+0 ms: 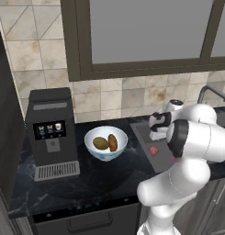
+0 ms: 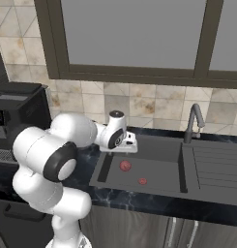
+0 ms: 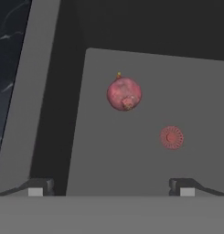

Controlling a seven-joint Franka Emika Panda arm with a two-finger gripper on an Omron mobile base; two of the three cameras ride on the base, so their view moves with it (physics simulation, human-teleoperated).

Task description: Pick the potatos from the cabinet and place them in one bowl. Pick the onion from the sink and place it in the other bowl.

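Note:
Two potatos, one olive-brown [image 1: 101,143] and one orange-brown [image 1: 113,142], lie side by side in the white bowl [image 1: 93,140] on the dark counter. The reddish-pink onion [image 1: 154,150] [image 2: 125,166] [image 3: 124,93] rests on the floor of the sink [image 2: 158,155] near its left end. My gripper [image 2: 125,147] [image 3: 111,188] hangs open above the sink's left part, pointing down, with the onion below and ahead of the fingertips and clear of them. The dark cabinet [image 1: 1,114] shows at the left edge. The other bowl is out of view.
A small red ridged disc [image 2: 142,181] [image 3: 171,137] lies on the sink floor right of the onion. The curved tap [image 2: 193,121] and ridged draining board [image 2: 216,164] are to the right. A black coffee machine [image 1: 52,133] stands left of the white bowl.

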